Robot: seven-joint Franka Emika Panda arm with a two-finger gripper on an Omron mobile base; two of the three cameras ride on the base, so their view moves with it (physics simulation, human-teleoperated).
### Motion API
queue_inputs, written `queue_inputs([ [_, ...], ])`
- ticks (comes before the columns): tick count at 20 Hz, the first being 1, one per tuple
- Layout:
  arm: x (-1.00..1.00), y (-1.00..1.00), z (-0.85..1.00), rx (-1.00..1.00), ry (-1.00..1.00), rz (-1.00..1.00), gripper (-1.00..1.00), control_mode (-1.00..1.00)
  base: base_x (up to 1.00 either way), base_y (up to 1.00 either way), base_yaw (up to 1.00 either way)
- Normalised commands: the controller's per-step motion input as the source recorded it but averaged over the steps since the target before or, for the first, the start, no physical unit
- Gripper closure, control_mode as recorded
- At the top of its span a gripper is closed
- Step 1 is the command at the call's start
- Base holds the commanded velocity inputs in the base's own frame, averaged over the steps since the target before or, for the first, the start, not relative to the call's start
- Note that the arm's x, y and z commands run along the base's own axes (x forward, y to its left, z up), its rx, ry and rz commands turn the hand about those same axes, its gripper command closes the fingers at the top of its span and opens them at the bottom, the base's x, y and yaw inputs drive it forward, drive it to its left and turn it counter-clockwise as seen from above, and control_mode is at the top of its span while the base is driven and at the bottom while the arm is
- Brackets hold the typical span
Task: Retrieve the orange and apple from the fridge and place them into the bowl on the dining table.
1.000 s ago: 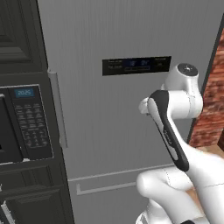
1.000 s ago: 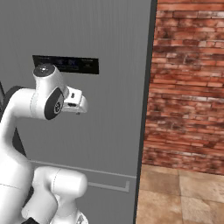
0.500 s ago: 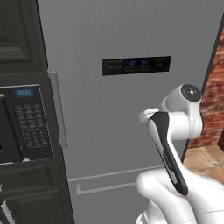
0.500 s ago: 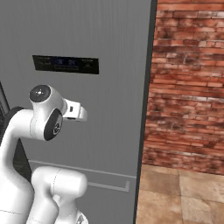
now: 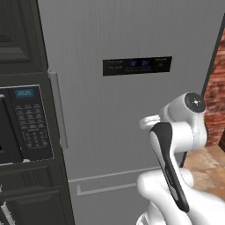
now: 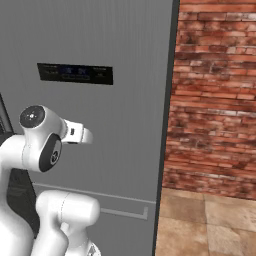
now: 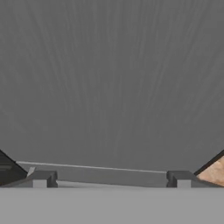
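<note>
A: so what've we got, counted?
B: one fridge [image 5: 114, 110], door closed, two long handles [image 5: 58, 110], one display panel [image 5: 137, 66]. One microwave [image 5: 22, 125] to its left, one brick wall [image 6: 215, 90] on the right.
A: gripper [image 7: 111, 178]?
B: jaws spread wide, nothing in them, facing the fridge door.
</note>
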Motion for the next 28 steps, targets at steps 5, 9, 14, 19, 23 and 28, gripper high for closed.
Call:
queue_inputs([
  [5, 0.00, -0.19, 0.01, 0.01, -0.18, 0.00, -1.00, -1.00, 0.00, 0.00, 0.00],
  [9, 0.00, -0.21, 0.01, 0.02, -0.10, 0.00, -1.00, -1.00, 0.00, 0.00, 0.00],
  [14, 0.00, -0.19, 0.00, 0.02, -0.05, 0.00, -1.00, -1.00, 0.00, 0.00, 0.00],
  [19, 0.00, -0.02, 0.00, 0.00, 0.00, 0.00, -1.00, 1.00, -0.15, 0.00, 0.00],
  [23, 0.00, 0.00, 0.00, 0.00, 0.00, 0.00, -1.00, 1.00, -0.56, 0.00, 0.00],
  [28, 0.00, 0.00, 0.00, 0.00, 0.00, 0.00, -1.00, 1.00, -0.56, 0.06, 0.00],
])
